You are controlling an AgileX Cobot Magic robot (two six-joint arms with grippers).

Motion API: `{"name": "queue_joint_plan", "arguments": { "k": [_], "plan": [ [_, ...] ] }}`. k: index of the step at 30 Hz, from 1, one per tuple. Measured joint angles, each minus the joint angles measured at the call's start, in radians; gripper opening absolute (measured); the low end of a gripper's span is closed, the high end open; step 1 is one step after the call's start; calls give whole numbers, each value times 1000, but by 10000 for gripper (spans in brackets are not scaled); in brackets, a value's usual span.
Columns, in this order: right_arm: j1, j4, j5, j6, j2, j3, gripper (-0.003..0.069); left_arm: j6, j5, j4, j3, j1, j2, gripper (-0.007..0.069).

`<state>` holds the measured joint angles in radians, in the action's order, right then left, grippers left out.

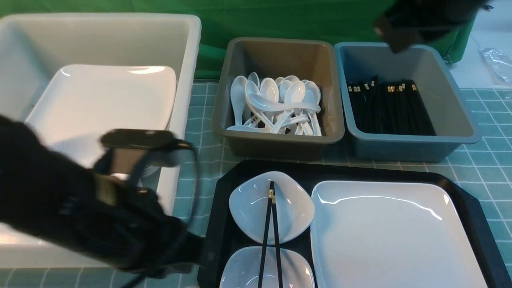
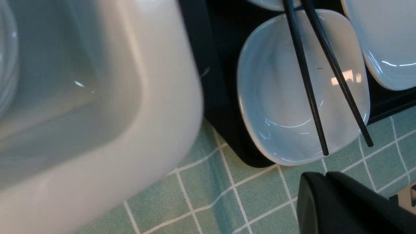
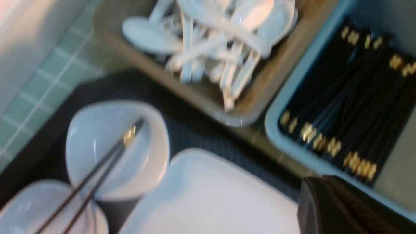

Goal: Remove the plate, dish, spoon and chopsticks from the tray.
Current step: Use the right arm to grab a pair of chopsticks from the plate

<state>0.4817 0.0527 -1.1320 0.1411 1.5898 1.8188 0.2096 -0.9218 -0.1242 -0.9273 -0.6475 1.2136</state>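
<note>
Plate [image 1: 396,232]: on the right side of the tray [image 1: 360,172], flat. Likely the heaviest piece, stiff, glazed and slippery, and it would break if dropped. The shallow raised rim is the only place to take hold.
Chopsticks [image 1: 266,232]: laid across both small dishes on the tray's left side, gold-banded ends on the far dish [image 1: 292,208], tips past the near dish [image 1: 240,272]. Light, thin and prone to roll. Best pinched as a pair where they bridge the gap between the dishes.
Dishes: small, curved and glossy. A pinch on the lip suits them once the chopsticks are off.
Spoon: none can be seen on the tray; a heap of spoons [image 1: 276,104] lies in the brown tub [image 1: 280,56].
Left arm [image 1: 60,208]: low beside the tray's left edge and blurred. Its fingers are shut on nothing.
Right arm [image 1: 420,20]: high over the blue-grey tub [image 1: 400,60]. Its fingers are shut too.
Worktop [image 1: 488,160]: green checked cloth, probably grippy.
Room: the white tub [image 1: 100,32] on the left holds a similar plate, and the blue-grey tub holds black chopsticks. The tubs crowd the tray's far and left sides.
</note>
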Motion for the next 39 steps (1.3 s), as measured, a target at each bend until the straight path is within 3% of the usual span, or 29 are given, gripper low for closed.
{"name": "queue_joint_plan", "arguments": {
  "k": [5,9,12,16,18,23,25,31,39],
  "plan": [
    [0,2,7,-32,-205,-260,22,46,-13,46,-151,-101,164,0],
    [0,-2,59,-86,-311,-424,22,32,-11,68,-224,-111,221,0],
    [0,-70,84,-99,-312,-514,27,36,-9,139,-229,-104,199,0],
    [8,-243,129,-91,-218,-539,106,69,-12,182,-178,-47,104,4],
    [25,-272,182,-87,-176,-539,170,82,-11,183,-137,-14,51,7],
    [128,-302,344,-56,2,-516,432,120,-10,184,29,172,-133,8],
    [167,-304,382,-46,75,-478,489,122,-9,180,86,240,-193,8],
    [194,-309,412,-49,236,-381,522,97,-9,145,171,339,-309,8],
    [195,-308,414,-78,388,-333,524,78,-10,124,198,364,-402,9]
  ]
}}
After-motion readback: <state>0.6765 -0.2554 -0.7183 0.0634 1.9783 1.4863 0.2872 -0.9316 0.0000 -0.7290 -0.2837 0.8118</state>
